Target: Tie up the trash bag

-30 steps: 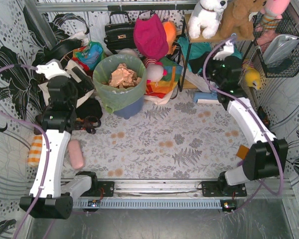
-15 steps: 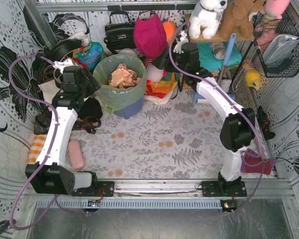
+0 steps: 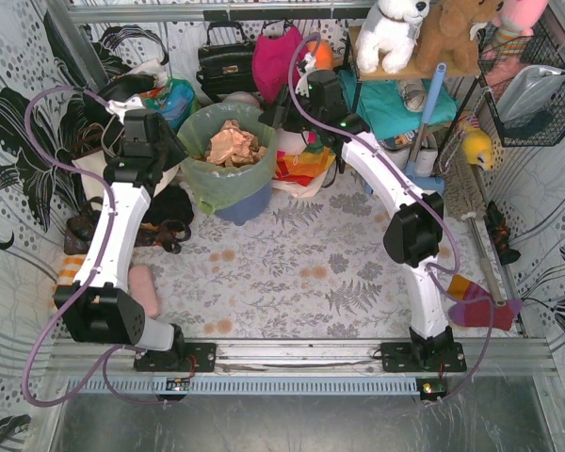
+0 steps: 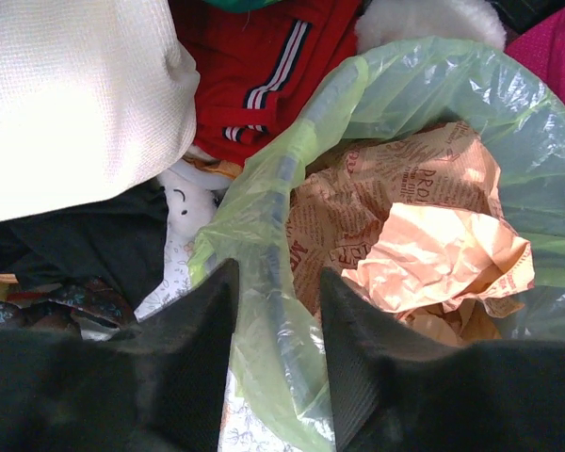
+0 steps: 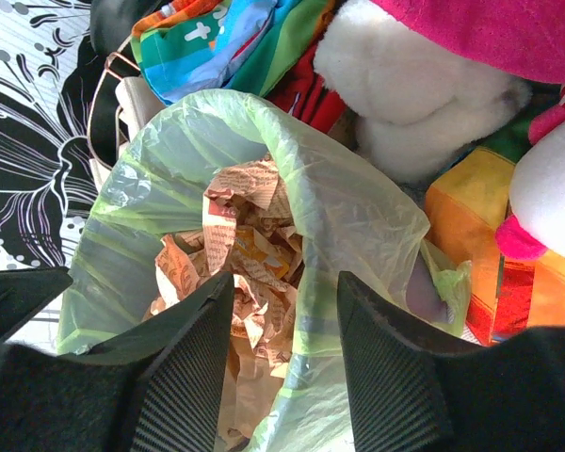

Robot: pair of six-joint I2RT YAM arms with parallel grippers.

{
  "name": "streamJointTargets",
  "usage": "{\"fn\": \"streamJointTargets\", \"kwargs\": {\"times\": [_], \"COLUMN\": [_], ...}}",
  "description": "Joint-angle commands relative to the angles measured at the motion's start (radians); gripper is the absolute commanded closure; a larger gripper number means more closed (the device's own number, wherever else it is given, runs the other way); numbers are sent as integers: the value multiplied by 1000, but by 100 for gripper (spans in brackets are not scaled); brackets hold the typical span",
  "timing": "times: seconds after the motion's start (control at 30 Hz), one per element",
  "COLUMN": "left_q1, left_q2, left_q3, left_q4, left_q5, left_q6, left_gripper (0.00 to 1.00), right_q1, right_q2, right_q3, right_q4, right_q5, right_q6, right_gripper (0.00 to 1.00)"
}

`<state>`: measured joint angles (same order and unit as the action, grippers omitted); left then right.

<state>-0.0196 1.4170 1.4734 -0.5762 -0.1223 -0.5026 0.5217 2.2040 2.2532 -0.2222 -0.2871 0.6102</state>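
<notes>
Two white robot arms reach from the near edge of the counter (image 3: 311, 273) to a lime-green trash bag (image 3: 215, 184) at the far left of the fern-patterned surface. The bag lines a round blue-grey bin (image 3: 248, 209). Its thin translucent plastic is folded outward over the bin's rim. Crumpled tan printed paper (image 3: 231, 143) fills the bag's open mouth.

The left end effector (image 4: 276, 273) sits at the bag's left edge. Its two black fingers stand on either side of the plastic-covered rim, one outside the bag and one over the paper. The fingers are partly apart. Whether they are pressing on the plastic cannot be told.

The right end effector (image 5: 284, 278) hangs over the opposite, right side of the bag's mouth. Its fingers are also partly apart, with a fold of the green rim and some paper showing in the gap. Whether it is grasping the bag or is released cannot be told either.

Clutter crowds the bag at the back. A red garment with striped trim (image 4: 264, 56) and a cream woven fabric (image 4: 75, 94) lie near the left side. A white plush toy (image 5: 405, 85) and a magenta cloth (image 5: 508, 28) lie just behind the right side. A black handbag (image 3: 226, 61) stands farther back.
</notes>
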Motion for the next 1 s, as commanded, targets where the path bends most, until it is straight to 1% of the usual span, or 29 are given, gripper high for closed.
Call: {"fn": "streamJointTargets", "kwargs": {"times": [0.0, 0.03, 0.07, 0.23, 0.4, 0.57, 0.73, 0.77, 0.87, 0.93, 0.97], "left_q1": [4, 4, 4, 4, 4, 4, 4, 4, 3, 3, 4], "left_q2": [22, 27, 32, 54, 67, 82, 95, 97, 99, 99, 98], "left_q3": [44, 50, 56, 71, 74, 80, 84, 87, 92, 95, 99], "left_q4": [35, 33, 33, 29, 27, 21, 18, 15, 10, 9, 5], "left_q5": [-10, -10, -9, 1, 6, 5, 19, 20, 25, 30, 33], "left_q6": [29, 31, 34, 38, 45, 49, 52, 54, 59, 61, 63], "left_gripper": [59, 64, 66, 67, 71, 71, 72, 74, 87, 95, 99], "right_q1": [8, 8, 9, 14, 22, 23, 23, 23, 23, 24, 24], "right_q2": [37, 44, 50, 65, 76, 88, 92, 92, 91, 89, 87], "right_q3": [84, 91, 98, 116, 140, 158, 160, 160, 163, 164, 166], "right_q4": [-64, -70, -75, -90, -110, -132, -138, -140, -142, -144, -146], "right_q5": [13, 16, 18, 23, 37, 47, 49, 49, 49, 53, 56], "right_q6": [4, 4, 4, 0, -22, -26, -30, -30, -33, -34, -36], "right_gripper": [54, 54, 55, 59, 64, 66, 74, 75, 82, 90, 96]}}
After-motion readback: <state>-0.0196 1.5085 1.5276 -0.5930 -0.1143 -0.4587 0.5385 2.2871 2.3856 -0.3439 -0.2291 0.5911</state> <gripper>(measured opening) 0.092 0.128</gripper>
